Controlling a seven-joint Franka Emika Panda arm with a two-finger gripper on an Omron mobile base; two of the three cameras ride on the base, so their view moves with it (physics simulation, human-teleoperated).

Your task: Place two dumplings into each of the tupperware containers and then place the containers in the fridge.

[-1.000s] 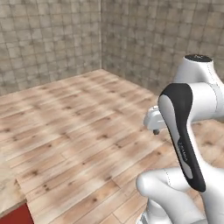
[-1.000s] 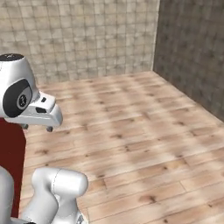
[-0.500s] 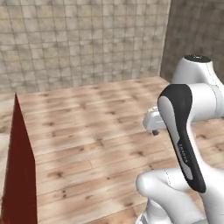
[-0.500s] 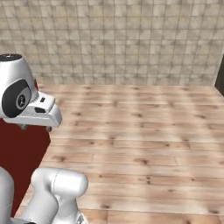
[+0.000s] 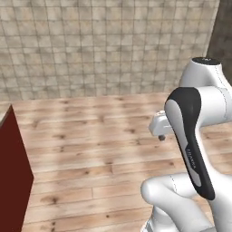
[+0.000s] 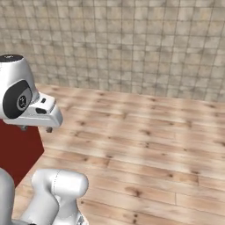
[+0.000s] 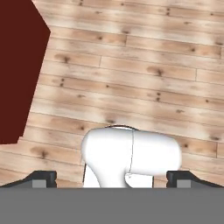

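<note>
1. Far left: dark red cabinet block (image 5: 12, 176), standing on the wood plank floor (image 5: 90, 149). In the left base view it sits at the lower left edge; in the right base view it lies behind the arm's head at the left edge (image 6: 19, 151); in the hand view it takes the upper left corner (image 7: 19, 65).
2. Centre: bare plank floor runs back to a tiled wall (image 5: 104, 45) of beige-grey squares. Floor meets wall in a straight line across both base views.
3. Gripper (image 7: 111, 177): hand view has the two dark fingertips (image 7: 41, 177) far apart at the bottom corners, released wide, nothing between them. Hand looks down on floor planks.
4. Right: white arm (image 5: 195, 136) folded up close to its base, dark joint band facing the left base camera.
5. Dumplings, containers, fridge: cannot place them from these views.
</note>
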